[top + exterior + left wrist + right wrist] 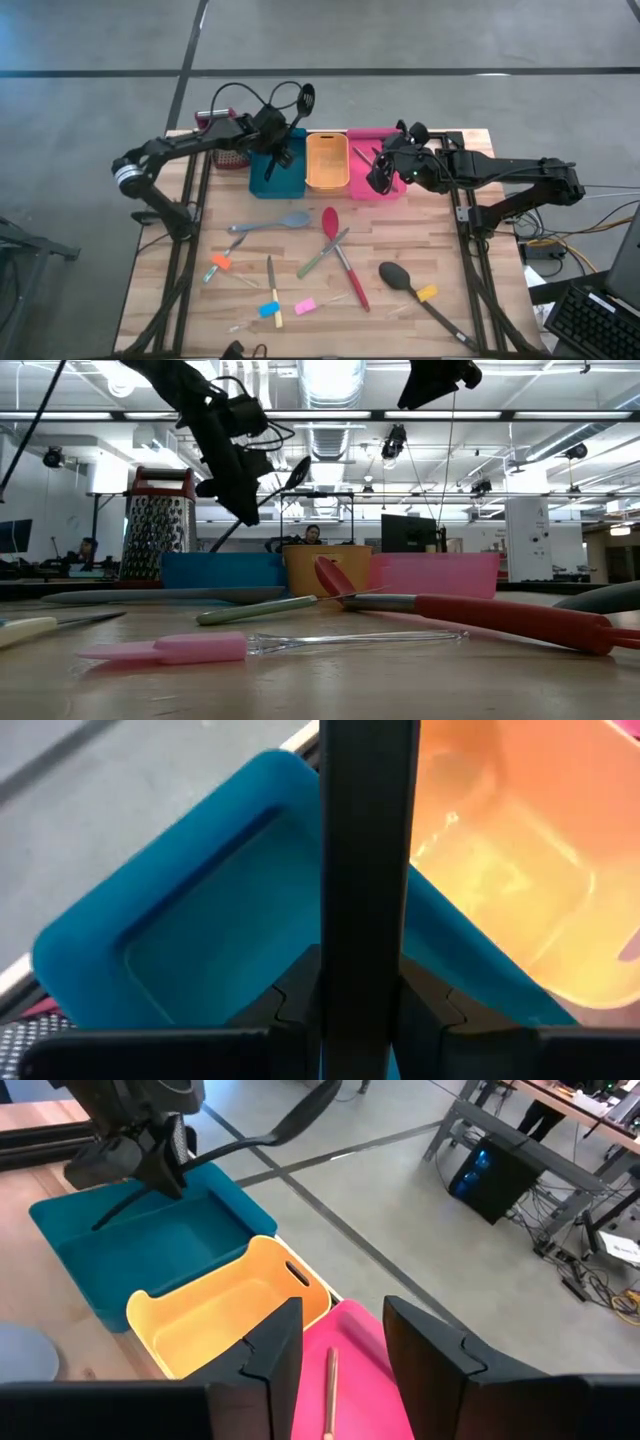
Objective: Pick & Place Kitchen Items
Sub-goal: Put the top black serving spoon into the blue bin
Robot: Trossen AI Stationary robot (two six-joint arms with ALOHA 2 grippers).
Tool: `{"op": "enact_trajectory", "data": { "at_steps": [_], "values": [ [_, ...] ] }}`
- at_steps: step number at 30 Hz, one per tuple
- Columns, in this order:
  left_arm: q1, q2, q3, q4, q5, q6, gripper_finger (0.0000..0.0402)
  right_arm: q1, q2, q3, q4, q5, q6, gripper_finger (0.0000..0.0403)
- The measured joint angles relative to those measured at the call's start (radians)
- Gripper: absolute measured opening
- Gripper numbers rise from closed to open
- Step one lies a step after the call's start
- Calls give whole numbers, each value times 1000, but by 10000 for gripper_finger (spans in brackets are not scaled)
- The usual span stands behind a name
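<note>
My left gripper [278,148] hangs over the teal bin [275,172] and is shut on a black slotted spatula [297,103]. The spatula is tilted, with its head up toward the far side and its handle end down over the bin. My right gripper [381,172] is open and empty above the pink bin [378,186], where a slim utensil [328,1380] lies. On the table lie a grey-blue spoon [272,223], a red spoon [341,255], a green-handled tool [320,256], a black spoon [412,288] and small orange [218,262], blue [268,309], pink [305,305] and yellow [427,293] pieces. My left gripper pinches the spatula's black handle [365,920] between its two fingers [292,1002], somewhat below the handle's middle. The fingers come from above and lie across the handle. The spatula is lifted and tilted, head [300,1115] high, handle end [98,1226] low over the teal bin; whether that end touches the bin I cannot tell.
An orange bin [327,160] stands between the teal and pink bins at the table's far edge. A metal box grater with a red top [158,520] stands left of the teal bin. Black rails lie along the table's left and right sides.
</note>
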Motion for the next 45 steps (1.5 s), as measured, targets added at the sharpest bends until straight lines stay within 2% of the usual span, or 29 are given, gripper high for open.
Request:
{"op": "enact_trajectory", "data": {
  "at_steps": [6,11,25,33,45],
  "values": [
    [48,36,15,-12,67,-29,81,0,0,-3,0,-1,0,120],
    [71,61,17,-40,75,-38,81,0,1,-6,1,-1,0,118],
    [72,146,17,-47,81,-25,81,0,1,-7,2,-2,-1,159],
    [70,162,67,-158,99,-20,81,0,1,-14,1,-2,-1,171],
    [69,205,65,-157,128,-38,81,-3,1,-27,1,-1,-1,145]
  ]
}}
